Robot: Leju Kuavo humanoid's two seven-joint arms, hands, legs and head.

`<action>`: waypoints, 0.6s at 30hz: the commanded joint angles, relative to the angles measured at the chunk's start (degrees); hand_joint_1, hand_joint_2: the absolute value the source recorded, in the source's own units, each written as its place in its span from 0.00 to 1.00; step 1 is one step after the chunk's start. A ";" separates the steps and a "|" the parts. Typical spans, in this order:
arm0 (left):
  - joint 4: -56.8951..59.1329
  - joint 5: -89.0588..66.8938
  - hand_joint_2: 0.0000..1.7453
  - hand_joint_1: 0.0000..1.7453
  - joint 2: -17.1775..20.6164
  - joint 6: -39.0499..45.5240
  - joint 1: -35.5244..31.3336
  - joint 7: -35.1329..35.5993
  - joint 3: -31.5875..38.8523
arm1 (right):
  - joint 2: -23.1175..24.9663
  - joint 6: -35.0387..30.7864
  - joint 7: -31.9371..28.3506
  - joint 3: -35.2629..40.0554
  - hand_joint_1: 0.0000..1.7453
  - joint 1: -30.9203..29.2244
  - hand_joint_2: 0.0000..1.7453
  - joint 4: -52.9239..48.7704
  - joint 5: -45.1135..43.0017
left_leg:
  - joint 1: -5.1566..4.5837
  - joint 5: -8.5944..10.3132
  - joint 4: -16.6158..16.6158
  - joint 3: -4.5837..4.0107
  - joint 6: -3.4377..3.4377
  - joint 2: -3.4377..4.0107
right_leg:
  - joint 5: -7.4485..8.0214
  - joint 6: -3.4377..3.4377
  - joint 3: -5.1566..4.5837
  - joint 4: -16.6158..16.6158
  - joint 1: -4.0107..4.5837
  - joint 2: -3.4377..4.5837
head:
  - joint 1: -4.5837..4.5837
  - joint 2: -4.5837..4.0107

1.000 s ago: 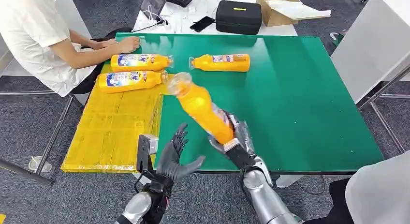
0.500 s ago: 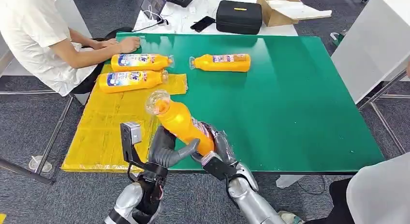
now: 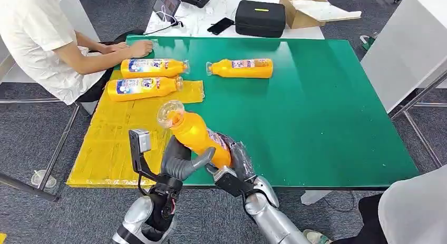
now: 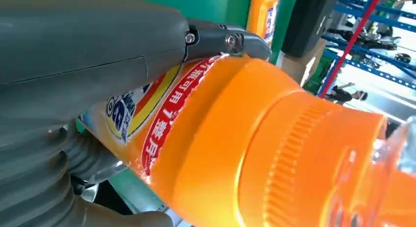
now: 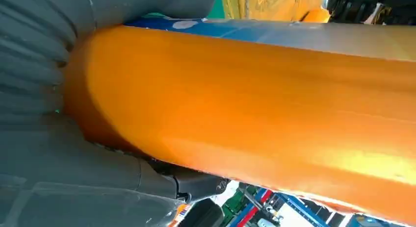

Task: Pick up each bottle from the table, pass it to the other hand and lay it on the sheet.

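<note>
An orange bottle (image 3: 196,132) with a clear cap is held tilted above the table's near edge, cap pointing up and to the left. My right hand (image 3: 238,164) grips its base. My left hand (image 3: 181,162) is open at its middle, thumb across the label. In the left wrist view the bottle (image 4: 274,153) lies under the thumb of my left hand (image 4: 73,55). In the right wrist view its orange body (image 5: 270,104) sits in my right hand (image 5: 39,153). Two bottles (image 3: 153,67) (image 3: 141,87) lie on the yellow sheet (image 3: 121,138). A third (image 3: 242,68) lies on the green table (image 3: 316,112).
A person (image 3: 42,38) sits at the far left with a hand on the table by the sheet's far end. Behind the table are a black case (image 3: 260,18) and a cardboard box (image 3: 300,12). A white table (image 3: 406,44) stands at the right.
My right hand has brought the bottle left and nearer to me. My left hand has risen to it, still open. Little has shifted in the last half second.
</note>
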 commanded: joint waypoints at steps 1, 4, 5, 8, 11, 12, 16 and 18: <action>3.43 -0.06 1.00 0.00 0.68 -0.06 -2.74 0.61 -1.65 | -0.01 0.21 0.20 2.48 1.00 -2.43 1.00 4.16 0.42 | 0.00 -0.05 -0.02 0.16 0.02 0.03 | -0.05 -0.07 0.16 -0.03 0.02 -0.03 | -0.02 0.00; 3.91 0.13 1.00 0.00 0.71 -0.11 -3.06 0.67 -1.77 | -0.10 0.60 0.04 3.11 1.00 -2.47 1.00 3.69 0.53 | 0.01 -0.13 -0.01 0.31 0.03 0.05 | -0.12 -0.12 0.31 -0.01 0.05 -0.04 | -0.02 0.00; 4.63 0.48 1.00 0.00 0.70 -0.23 -3.34 0.81 -1.70 | -0.08 0.82 -0.12 3.63 1.00 -2.50 1.00 3.17 0.60 | 0.01 -0.10 0.00 0.24 0.02 0.06 | -0.09 -0.11 0.24 0.00 0.04 -0.03 | -0.02 0.00; 6.88 0.51 1.00 0.00 0.36 -0.18 -4.41 0.64 -1.59 | -0.20 0.46 -0.09 5.12 1.00 -2.40 1.00 1.62 1.48 | 0.01 -0.04 -0.01 0.11 0.01 0.03 | -0.03 -0.07 0.11 -0.01 0.03 -0.02 | 0.00 0.00; 8.59 0.07 1.00 0.00 -0.04 0.64 -5.21 0.05 -1.36 | -0.48 0.34 0.63 6.07 0.98 -2.29 1.00 0.33 1.57 | 0.01 -0.04 0.00 0.11 0.01 0.03 | -0.04 -0.07 0.12 0.00 0.03 -0.03 | -0.02 0.00; 8.79 -0.03 1.00 0.13 -0.12 0.85 -5.32 -0.33 -1.14 | -0.46 0.80 0.72 6.11 1.00 -2.21 1.00 -0.04 1.14 | 0.01 -0.09 0.00 0.24 0.03 0.05 | -0.08 -0.12 0.24 0.00 0.05 -0.04 | -0.02 0.00; 7.70 -1.72 1.00 1.00 -0.40 1.80 -5.40 -3.32 -0.50 | -1.09 3.69 1.39 6.62 1.00 -1.97 1.00 -0.97 -0.79 | 0.01 -0.11 0.02 0.26 0.03 0.01 | -0.12 -0.11 0.27 0.01 0.05 -0.08 | -0.02 0.00; 6.75 -1.77 1.00 1.00 -0.26 1.67 -5.06 -3.52 -0.32 | -1.23 4.73 1.28 6.60 1.00 -1.78 1.00 -0.98 -1.45 | 0.00 -0.09 0.00 0.22 0.03 0.01 | -0.10 -0.09 0.24 -0.01 0.03 -0.07 | 0.00 0.00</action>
